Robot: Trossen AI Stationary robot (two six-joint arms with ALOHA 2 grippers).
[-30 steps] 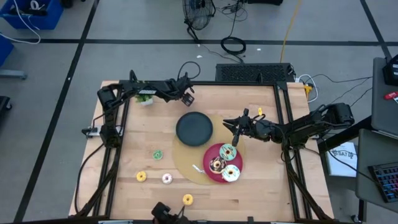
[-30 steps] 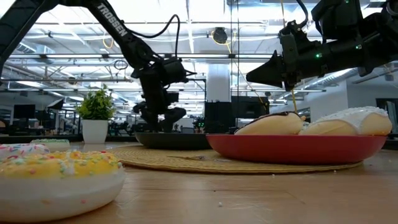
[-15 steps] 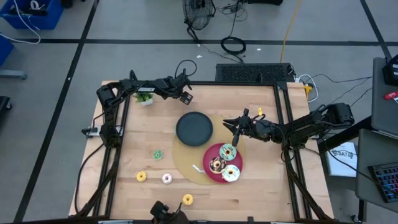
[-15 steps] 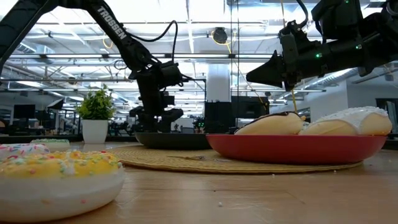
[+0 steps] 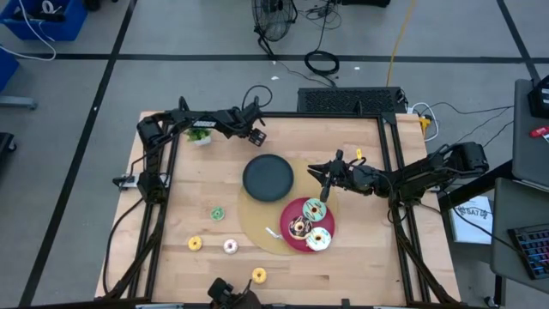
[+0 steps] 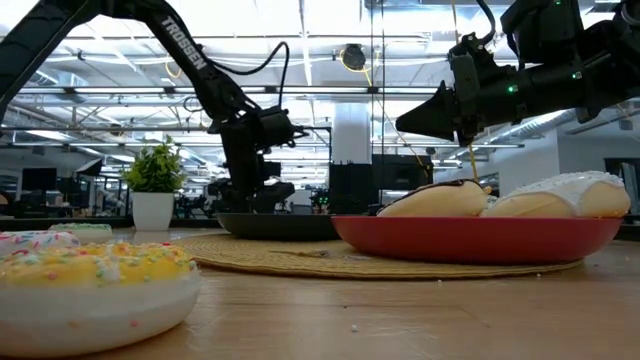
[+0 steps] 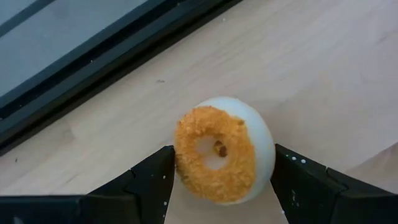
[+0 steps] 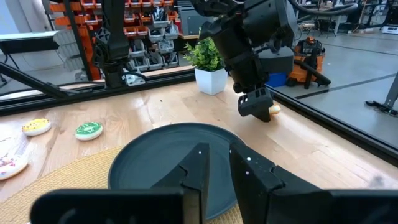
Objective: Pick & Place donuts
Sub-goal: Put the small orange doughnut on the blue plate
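Orange donut [image 7: 221, 155]: one, crumb-topped on a white base, between the left pincer's [image 7: 217, 186] two dark fingers [image 7: 152, 180], which are at its sides — near the desk's [image 5: 360, 257] far edge.
Donuts on red plate [image 5: 292, 215]: three large ones — mint-green [image 5: 313, 209], chocolate brown [image 5: 299, 227], white-yellow [image 5: 318, 239].
Loose donuts on bare wood: four small ones — green [image 5: 218, 213], yellow [image 5: 195, 244], pale pink [image 5: 230, 246], and a second yellow [image 5: 258, 275] by the near edge.
Black plate [image 5: 268, 177]: one, round, nothing on it, partly on the round woven mat [image 5: 257, 225].
Right pincer [image 5: 326, 180]: fingers slightly apart, holding nothing, above the mat just beyond the red plate.
Potted plant [image 5: 200, 135]: one, at the far left corner, beside the left arm.
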